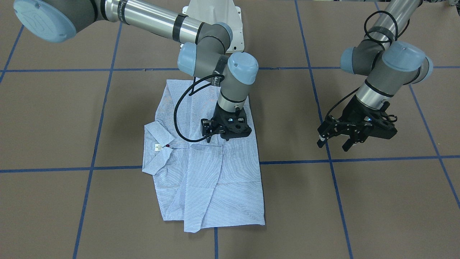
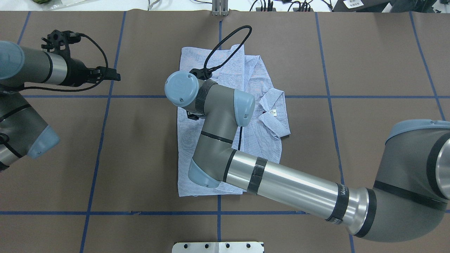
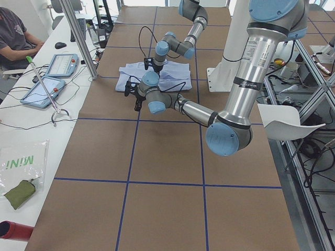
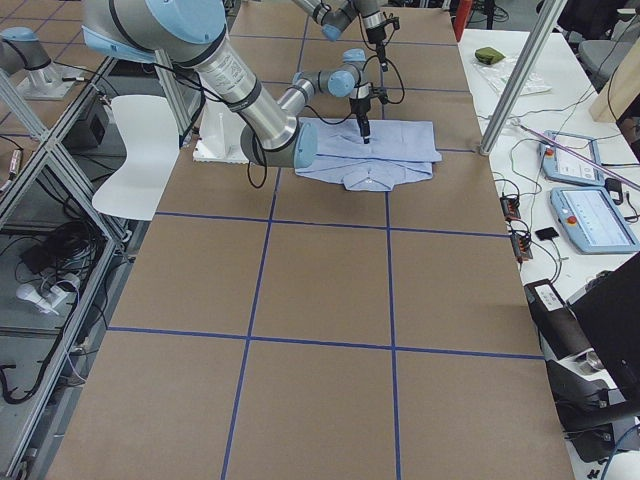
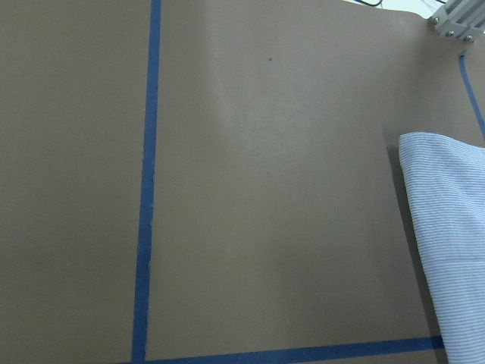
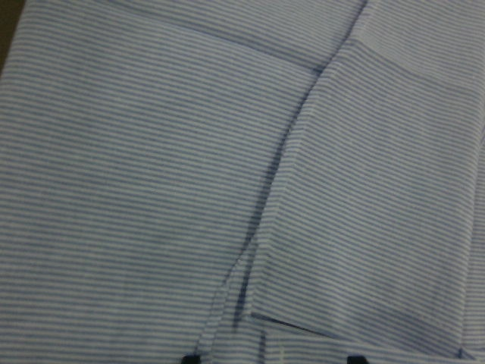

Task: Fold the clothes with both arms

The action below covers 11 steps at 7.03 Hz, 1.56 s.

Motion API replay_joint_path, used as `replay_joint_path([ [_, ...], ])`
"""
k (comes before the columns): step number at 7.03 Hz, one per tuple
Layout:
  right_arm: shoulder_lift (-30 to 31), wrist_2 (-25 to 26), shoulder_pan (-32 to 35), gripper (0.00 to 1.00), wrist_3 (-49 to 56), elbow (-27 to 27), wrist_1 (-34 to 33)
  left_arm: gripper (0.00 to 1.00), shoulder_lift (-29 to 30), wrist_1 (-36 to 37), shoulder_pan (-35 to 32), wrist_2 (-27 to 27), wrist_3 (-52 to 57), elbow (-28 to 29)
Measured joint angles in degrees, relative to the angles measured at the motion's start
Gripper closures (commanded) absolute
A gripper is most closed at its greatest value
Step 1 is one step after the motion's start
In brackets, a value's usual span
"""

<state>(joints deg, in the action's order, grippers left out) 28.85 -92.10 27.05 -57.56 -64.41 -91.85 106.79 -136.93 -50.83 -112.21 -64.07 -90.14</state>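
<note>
The right gripper (image 1: 208, 131) and left gripper (image 1: 332, 144) are spread open and empty; the folded striped shirt (image 1: 215, 187) could be rumpled if extra layers are pinched.

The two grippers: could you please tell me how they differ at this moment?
The right gripper hangs low over the shirt; the left gripper is off it, over bare table. The right gripper points straight down; the left gripper is tilted sideways. Both are open and hold nothing.
</note>
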Motion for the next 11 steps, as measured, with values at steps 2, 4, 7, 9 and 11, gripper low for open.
replay_joint_path([
  [2,0.25,-0.07,-0.09,0.22,-0.10,-0.01,0.82,0.00,0.00,-0.04,0.08,0.01,0.00,0.07],
  [4,0.81,-0.04,-0.30,0.24,-0.21,-0.01,2.86,0.00,0.03,-0.01,0.11,0.06,0.04,0.12],
  [7,1.02,-0.03,-0.49,0.57,-0.03,-0.21,3.47,0.00,0.14,0.00,0.25,0.10,0.01,0.19],
  [9,1.06,-0.09,-0.50,0.64,0.01,-0.40,3.42,0.00,0.17,0.00,0.29,0.11,0.00,0.28],
  [11,1.11,-0.10,-0.50,0.89,0.07,-0.45,3.35,0.00,0.23,0.00,0.35,0.13,0.00,0.43],
])
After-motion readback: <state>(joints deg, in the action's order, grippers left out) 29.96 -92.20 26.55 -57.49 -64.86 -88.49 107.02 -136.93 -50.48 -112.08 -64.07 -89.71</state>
